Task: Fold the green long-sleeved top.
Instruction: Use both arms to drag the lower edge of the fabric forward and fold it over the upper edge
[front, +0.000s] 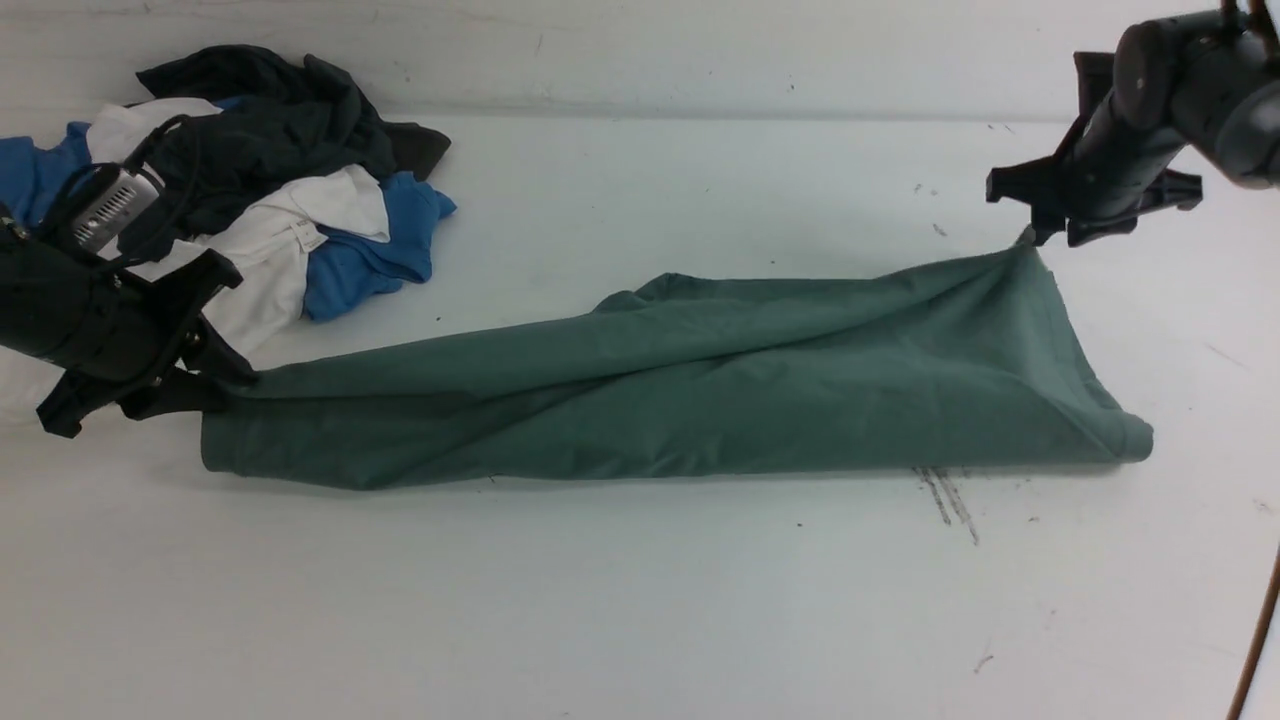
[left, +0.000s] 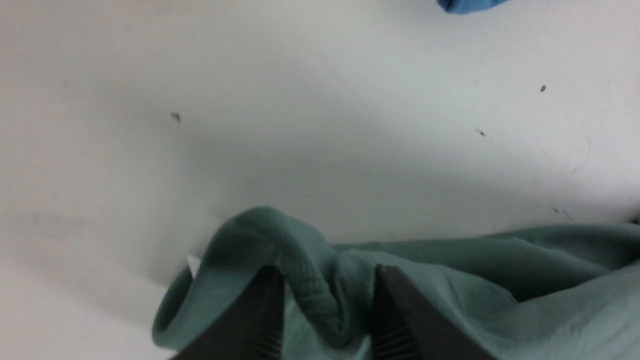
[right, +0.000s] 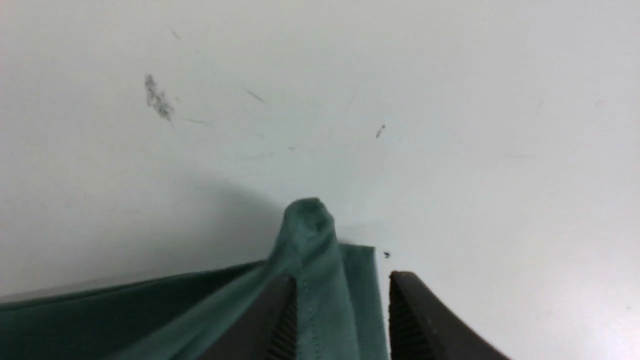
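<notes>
The green long-sleeved top lies bunched into a long band across the white table, stretched between my two grippers. My left gripper is at its left end, low on the table. In the left wrist view its jaws are part open around a thick ribbed fold of the top, with a small white patch beside the fold. My right gripper is part open at the top's far right corner, lifted a little off the table. In the right wrist view a hemmed edge sticks out between the fingers.
A pile of other clothes sits at the back left: a dark charcoal garment, a white one and a blue one, close behind my left arm. The blue cloth's edge also shows in the left wrist view. Scuff marks lie in front of the top.
</notes>
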